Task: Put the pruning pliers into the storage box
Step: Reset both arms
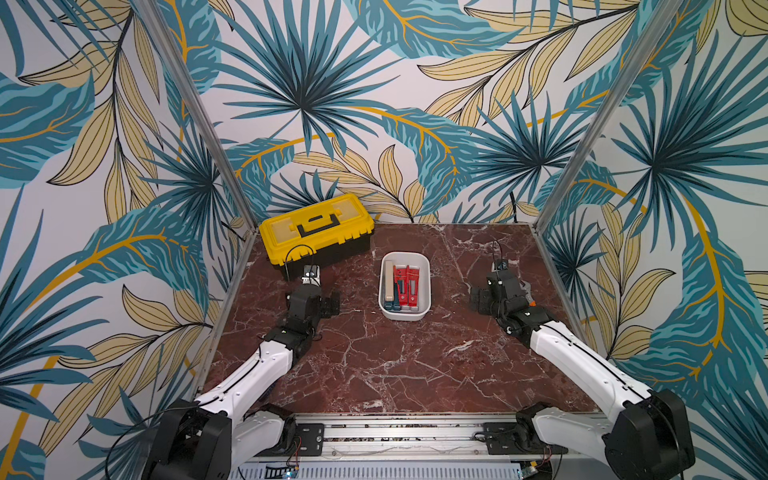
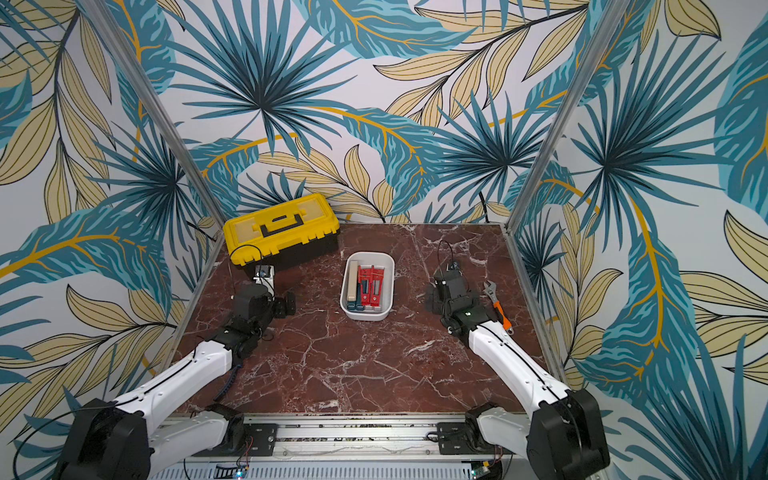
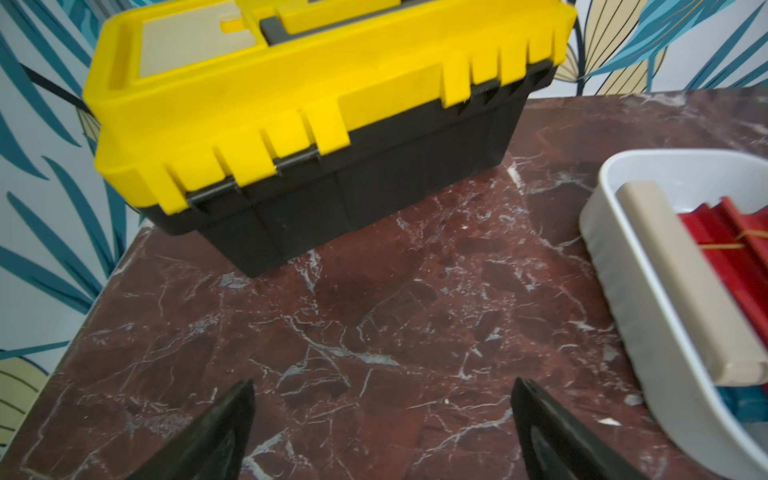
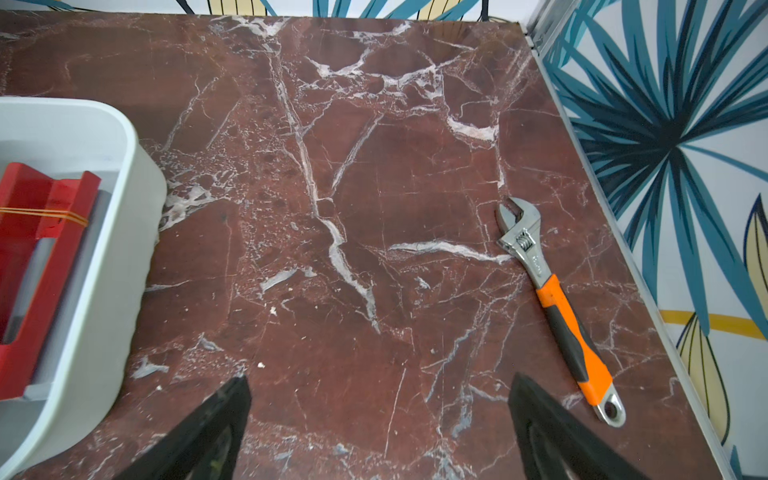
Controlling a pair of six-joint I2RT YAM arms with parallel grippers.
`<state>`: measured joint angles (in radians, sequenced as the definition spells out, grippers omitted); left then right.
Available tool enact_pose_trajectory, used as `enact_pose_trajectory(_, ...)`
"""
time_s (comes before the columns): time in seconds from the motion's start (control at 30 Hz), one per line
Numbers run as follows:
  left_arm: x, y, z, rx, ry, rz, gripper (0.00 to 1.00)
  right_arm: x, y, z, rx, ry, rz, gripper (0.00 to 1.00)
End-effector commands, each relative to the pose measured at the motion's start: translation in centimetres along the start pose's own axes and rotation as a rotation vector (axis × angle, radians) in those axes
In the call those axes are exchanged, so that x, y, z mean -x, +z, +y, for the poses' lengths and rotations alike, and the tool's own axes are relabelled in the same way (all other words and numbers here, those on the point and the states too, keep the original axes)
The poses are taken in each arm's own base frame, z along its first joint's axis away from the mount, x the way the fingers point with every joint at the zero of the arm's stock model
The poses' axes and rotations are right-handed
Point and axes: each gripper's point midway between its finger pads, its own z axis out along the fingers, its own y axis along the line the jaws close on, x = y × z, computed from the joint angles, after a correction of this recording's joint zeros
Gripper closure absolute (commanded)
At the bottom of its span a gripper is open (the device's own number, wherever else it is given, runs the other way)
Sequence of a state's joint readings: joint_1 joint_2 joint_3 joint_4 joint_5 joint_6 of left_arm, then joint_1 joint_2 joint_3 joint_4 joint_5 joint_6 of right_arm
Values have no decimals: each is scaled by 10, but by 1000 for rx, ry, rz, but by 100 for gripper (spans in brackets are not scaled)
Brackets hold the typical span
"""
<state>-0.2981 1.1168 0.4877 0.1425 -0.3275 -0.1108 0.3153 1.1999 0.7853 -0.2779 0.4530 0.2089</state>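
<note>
All pruning pliers [image 1: 402,289] lie inside storage box [image 1: 428,286], mid worktop [image 1: 415,365], betw. the two arms. Packed side by side, long axes parallel w/ box's long side, running near-to-far toward back wall; beige one at left, red ones at right, teal & grey ends at near end. Released & empty: left end effector [image 3: 382,382], near toolbox [image 1: 316,232]; right end effector [image 4: 380,377], wrench [image 4: 557,303] near it.
</note>
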Motion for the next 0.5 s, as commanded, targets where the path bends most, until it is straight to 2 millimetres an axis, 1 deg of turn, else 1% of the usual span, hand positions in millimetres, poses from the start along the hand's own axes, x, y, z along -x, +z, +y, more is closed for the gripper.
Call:
enact_pose_trajectory(0.0,20,0,20,105,40,-185,0,20,12,1,-29,-20,-105,0)
enact_pose_trajectory(0.07,10,7,28,154,51,-182,0,20,20,5,-20,-26,-132,0)
enact_pose_trajectory(0.13,3,13,30,176,74,-184,0,22,26,5,-31,-23,-172,0)
enact_pose_trajectory(0.17,3,16,29,176,86,-201,0,22,29,3,-44,-25,-188,1)
enact_pose_trajectory(0.27,10,20,30,189,111,-250,0,20,36,-7,-96,-23,-225,0)
enact_pose_trajectory(0.37,17,24,36,216,122,-320,0,15,44,-14,-95,9,-272,0)
enact_pose_trajectory(0.47,17,33,37,199,116,-372,0,11,55,-16,-95,3,-303,1)
